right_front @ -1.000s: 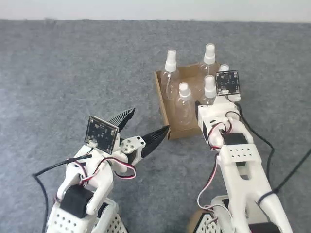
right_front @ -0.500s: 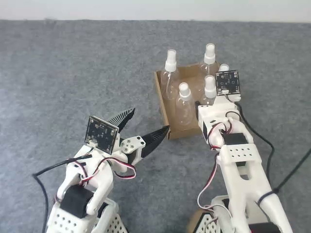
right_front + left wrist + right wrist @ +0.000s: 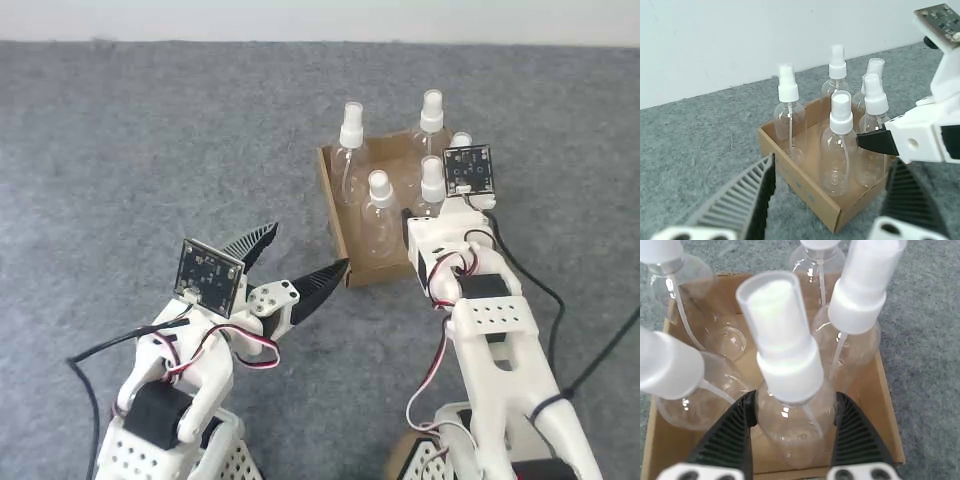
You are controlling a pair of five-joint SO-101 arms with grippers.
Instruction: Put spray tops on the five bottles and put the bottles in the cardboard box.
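Note:
The cardboard box (image 3: 331, 200) stands at mid table and holds several clear bottles, each with a white spray top, such as the near-left bottle (image 3: 379, 208) and the far-left bottle (image 3: 351, 150). My right gripper (image 3: 428, 205) is over the box's near right corner, shut on the near-right bottle (image 3: 790, 410), which stands upright in the box (image 3: 888, 405). Both fingers (image 3: 735, 435) press the bottle's sides. My left gripper (image 3: 305, 248) hangs open and holds nothing, just off the box's near left corner (image 3: 805, 192).
Grey carpet covers the table, with wide free room left of the box and beyond it. A pale wall runs along the far edge. Cables trail beside both arm bases at the near edge.

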